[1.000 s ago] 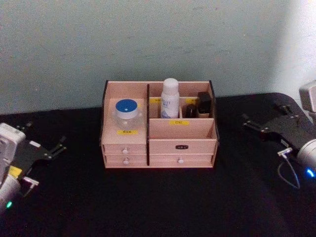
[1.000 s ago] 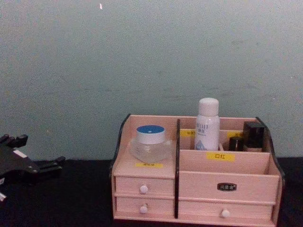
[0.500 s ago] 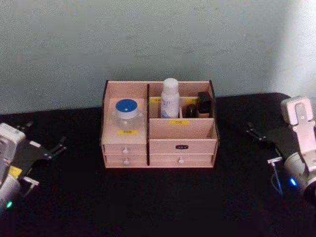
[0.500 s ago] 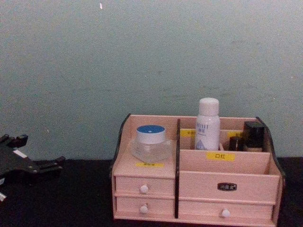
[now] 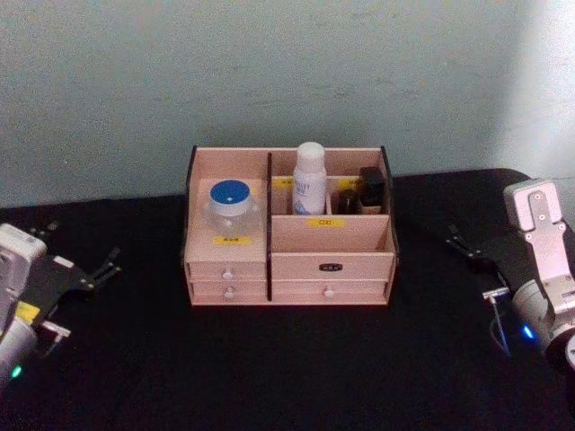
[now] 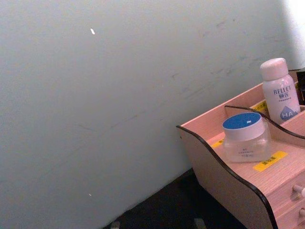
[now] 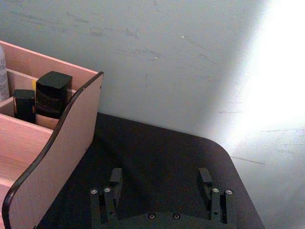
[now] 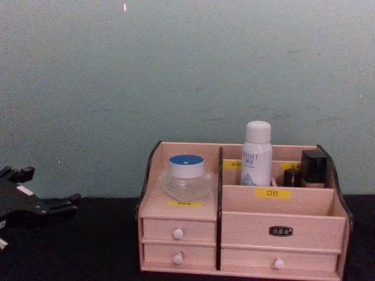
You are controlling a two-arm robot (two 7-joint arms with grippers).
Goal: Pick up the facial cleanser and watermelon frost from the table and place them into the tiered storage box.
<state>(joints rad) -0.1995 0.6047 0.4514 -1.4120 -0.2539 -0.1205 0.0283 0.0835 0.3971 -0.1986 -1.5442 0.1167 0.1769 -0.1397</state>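
Head view question — where are the two items?

— The facial cleanser (image 5: 310,178) stands upright in a rear compartment of the tiered storage box (image 5: 331,235), right of the dark divider. The watermelon frost (image 5: 231,207) sits on the left shelf, above the drawers, behind its yellow label.

— Why there?

— I think each slot fits its item: tall bottle in a deep slot, squat jar on the open shelf. The task looks finished.

— And the grippers?

— The left gripper (image 5: 101,269) rests low on the black table (image 5: 287,368), well apart from the box, fingers spread and empty. The right gripper (image 7: 160,188) is also apart, fingers wide, holding nothing.
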